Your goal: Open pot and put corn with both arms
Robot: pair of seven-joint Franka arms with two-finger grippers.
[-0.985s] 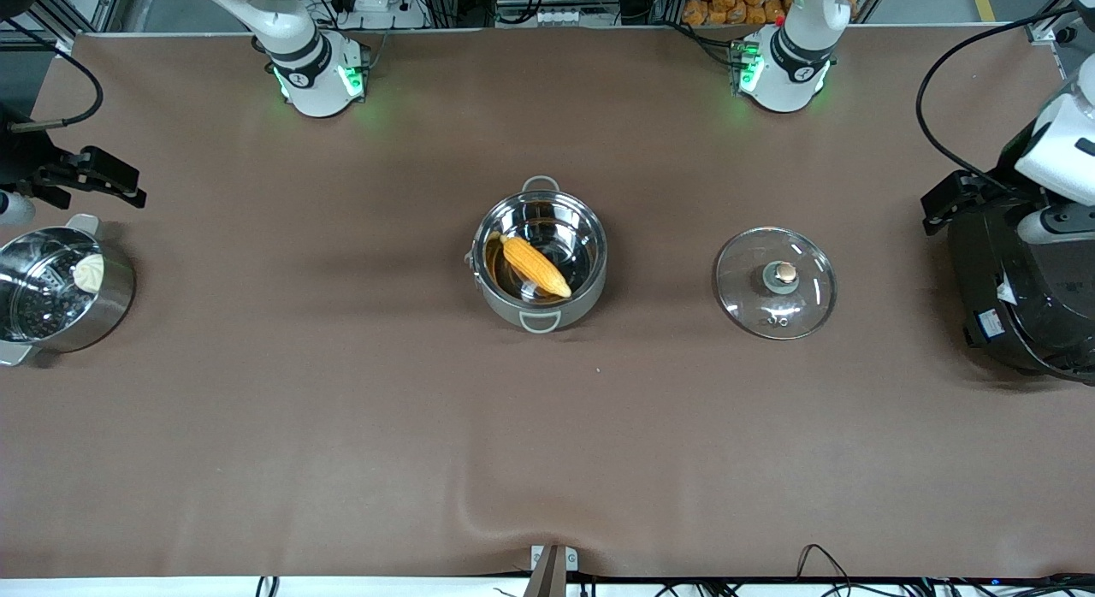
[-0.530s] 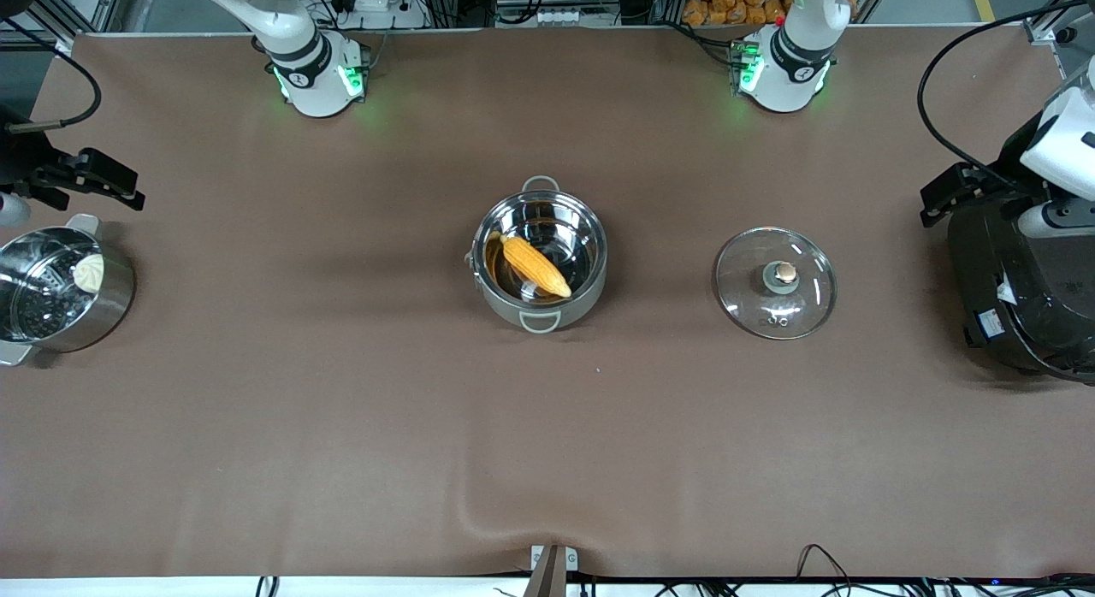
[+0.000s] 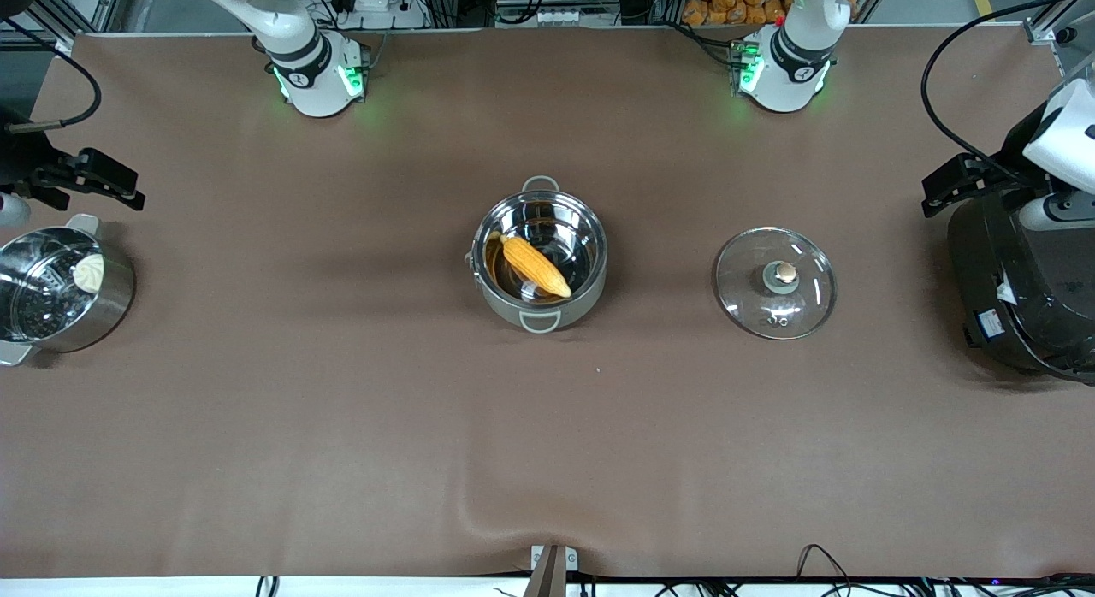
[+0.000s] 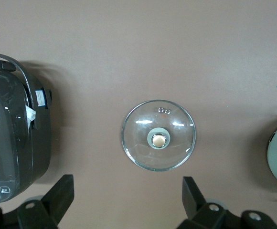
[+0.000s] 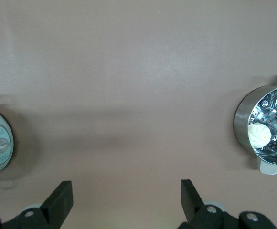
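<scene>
Corn cob [image 3: 535, 266] lies inside the lidless steel pot [image 3: 540, 313] mid-table, glass lid [image 3: 775, 282] on the cloth toward the left arm's end, both well apart from the spread-fingered left gripper [image 3: 958, 184] over the rice cooker [image 3: 1018, 298] and right gripper [image 3: 90, 177], fingers released, by the steamer pot [image 3: 51, 289].
</scene>
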